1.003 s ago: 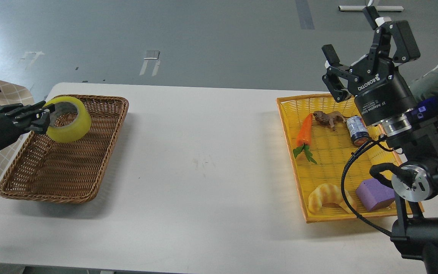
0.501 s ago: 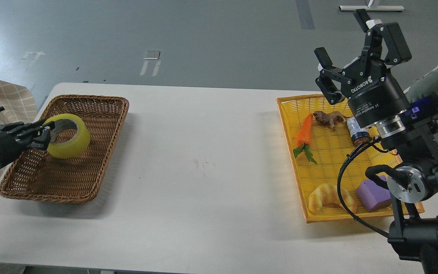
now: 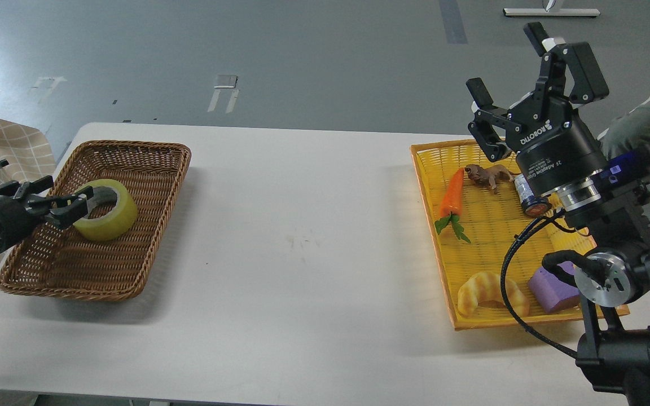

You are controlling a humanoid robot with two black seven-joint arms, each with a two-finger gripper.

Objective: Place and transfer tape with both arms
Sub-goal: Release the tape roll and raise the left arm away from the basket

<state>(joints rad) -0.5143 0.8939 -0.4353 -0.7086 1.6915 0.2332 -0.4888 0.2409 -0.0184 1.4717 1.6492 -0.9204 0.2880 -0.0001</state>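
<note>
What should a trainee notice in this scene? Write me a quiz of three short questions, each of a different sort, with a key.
1. True or false: the tape lies in the yellow tray.
2. Which thing lies right next to the purple block? A: croissant toy. B: carrot. C: can.
3. Fill in: the jaws of the right gripper, raised above the tray, are ____ and hold nothing.

Key: 1 false, it lies in the wicker basket. 2 A, the croissant toy. 3 open.
</note>
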